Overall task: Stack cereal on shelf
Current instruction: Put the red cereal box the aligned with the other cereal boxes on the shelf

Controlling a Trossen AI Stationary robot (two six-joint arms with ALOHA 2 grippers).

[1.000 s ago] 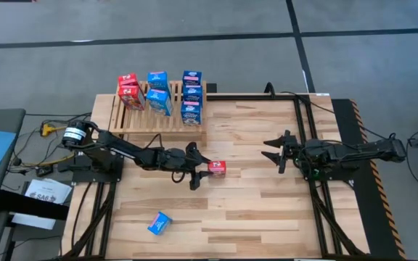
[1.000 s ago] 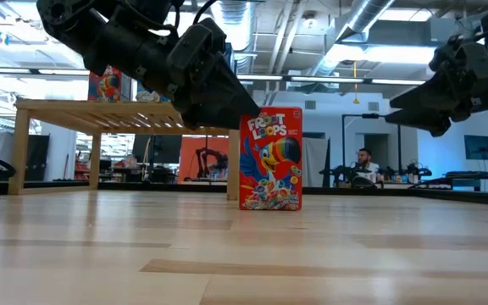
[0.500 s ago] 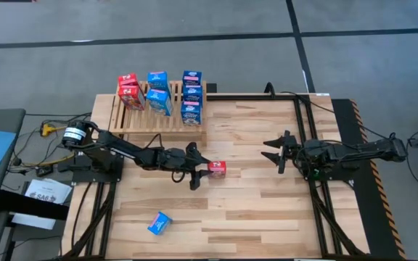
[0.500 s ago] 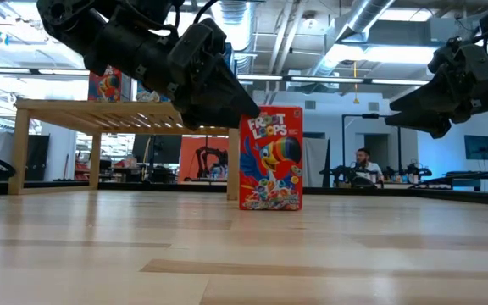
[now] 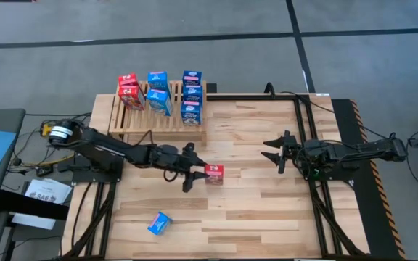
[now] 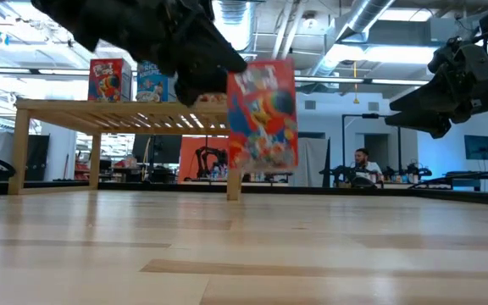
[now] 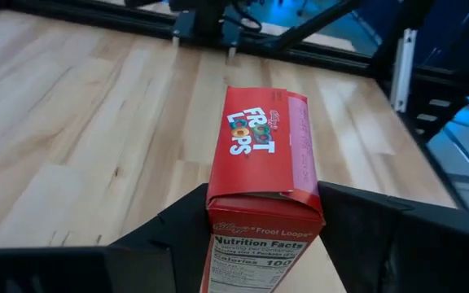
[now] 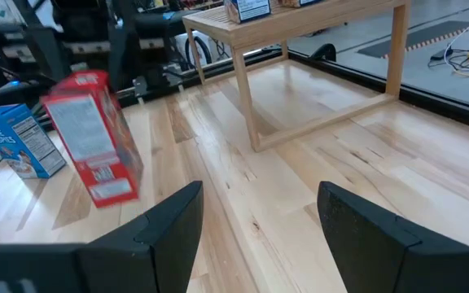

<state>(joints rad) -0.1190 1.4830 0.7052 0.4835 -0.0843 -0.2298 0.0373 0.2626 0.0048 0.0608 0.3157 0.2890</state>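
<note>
The left gripper [image 5: 197,174] is clenched on a red cereal box [image 5: 214,172], held clear of the table [image 5: 267,210] at centre frame for carrying to the shelf [image 5: 140,119] upper left; the right gripper [image 5: 274,154] is parked spread, centre right.

**The plank surface and its load**

The light-wood surface [image 5: 252,196] carries the slatted shelf [image 5: 133,121] at its far left corner, standing on short legs. One blue cereal box [image 5: 160,223] stands upright near the front edge, well apart from the shelf.
</note>
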